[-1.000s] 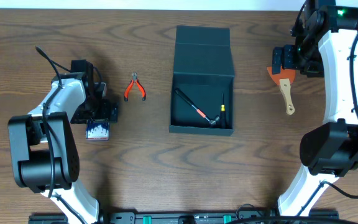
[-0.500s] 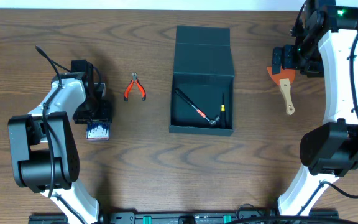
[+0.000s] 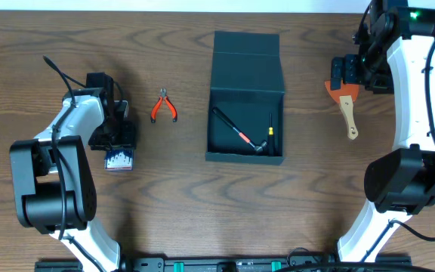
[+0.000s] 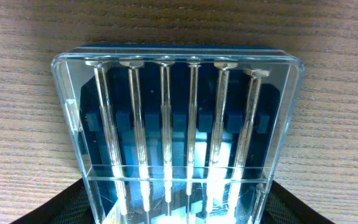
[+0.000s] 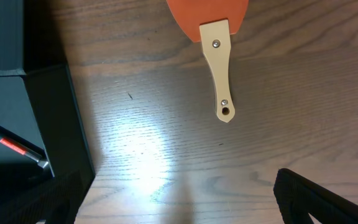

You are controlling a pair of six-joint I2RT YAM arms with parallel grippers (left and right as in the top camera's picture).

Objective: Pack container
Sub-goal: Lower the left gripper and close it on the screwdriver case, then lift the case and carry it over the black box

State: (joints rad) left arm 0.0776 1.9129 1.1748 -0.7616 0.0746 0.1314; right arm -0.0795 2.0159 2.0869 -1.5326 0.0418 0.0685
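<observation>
Packing partly done: the dark teal-green, matte, square container (image 3: 245,158) sits open at the centre of the wooden table (image 3: 202,215), its flap lid folded back toward 12 o'clock. Two slim tools already lie inside it, a black rod with a red band (image 3: 233,131) and a black driver (image 3: 270,130). Three items are not yet packed. These are the orange-handled pliers (image 3: 164,106), a clear plastic screwdriver case (image 4: 178,130) holding six steel drivers on a blue insert, and an orange-bladed scraper with a pale wooden handle (image 3: 347,112).

The left gripper (image 3: 115,136) appears clenched around the middle of the screwdriver case, which still rests on the table. From this gripper, the container lies at 3 o'clock, well apart, with the pliers between them. The right gripper (image 3: 350,77) is spread wide and empty, poised above the blade end of the scraper. Its wrist view shows the scraper lying free ahead, and the container is at its 9 o'clock, near but not touching.
</observation>
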